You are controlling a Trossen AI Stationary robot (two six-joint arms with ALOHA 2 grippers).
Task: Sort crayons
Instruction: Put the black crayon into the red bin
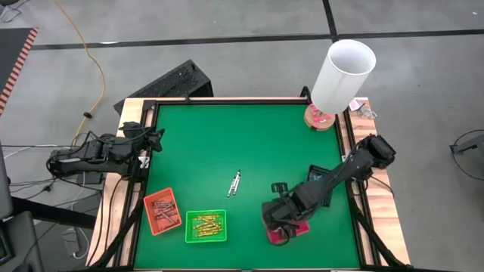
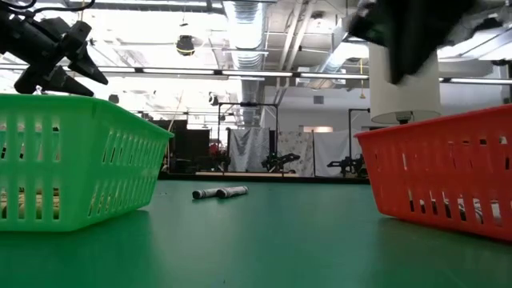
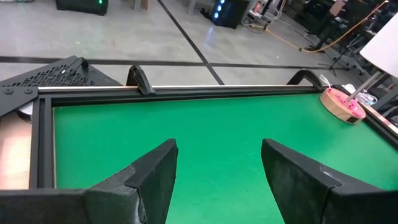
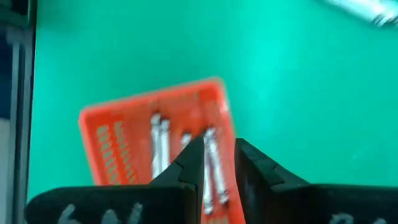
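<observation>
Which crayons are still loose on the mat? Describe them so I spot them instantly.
On the green mat, look near the middle, just beyond the green tray. Two silvery grey crayons lie side by side there, the only sticks outside a tray.

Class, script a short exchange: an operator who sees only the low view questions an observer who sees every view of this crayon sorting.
Operator: What lies inside the red tray?
Observer: Several silvery grey crayons, lying side by side on its floor.
Operator: Where is the right gripper?
Observer: Directly above that tray, with its fingers a little apart and nothing between them.
</observation>
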